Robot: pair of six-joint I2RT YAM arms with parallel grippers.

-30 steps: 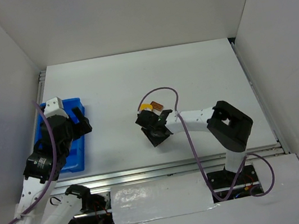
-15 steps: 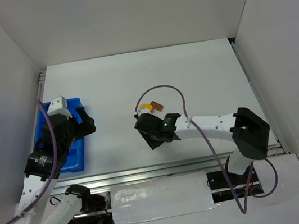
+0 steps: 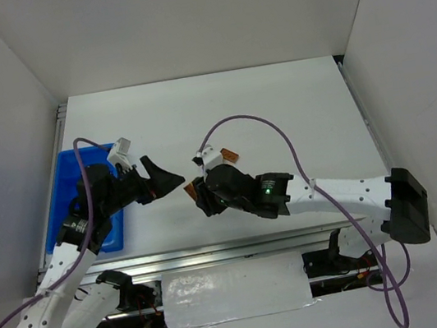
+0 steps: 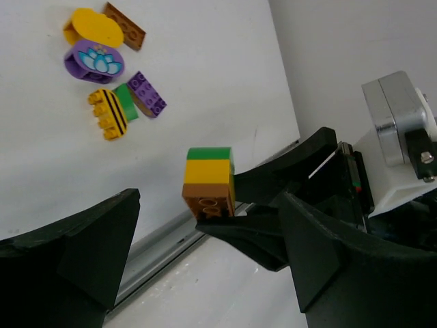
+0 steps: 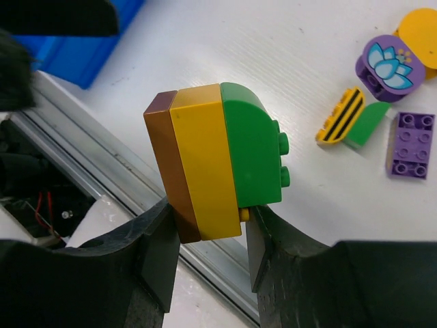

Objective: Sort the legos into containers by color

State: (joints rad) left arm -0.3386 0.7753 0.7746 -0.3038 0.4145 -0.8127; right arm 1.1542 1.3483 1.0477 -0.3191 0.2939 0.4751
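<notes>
Brown, yellow and green bricks, pressed into one small stack (image 5: 217, 160), sat clamped in the right pincer (image 5: 213, 229); both black fingers were closed on the stack's lower end; the green layer's studs faced the loose pieces. The stack was held above the white table (image 3: 292, 102), near its front rail, between the two arms. The left pincer (image 3: 163, 181) stood wide open just beside the stack, pointed at it and gripping nothing; its wrist view showed no contact with the stack. The blue tray (image 3: 69, 167) lay at the table's left edge, partly hidden by the left arm, well apart from the stack. Clustered loose on the table beyond the stack: yellow rounded piece (image 4: 92, 27); brown flat plate (image 4: 125, 26); purple round piece (image 4: 94, 60) with a flower print; striped yellow piece (image 4: 108, 113); green piece (image 4: 126, 102); purple brick (image 4: 147, 93).
</notes>
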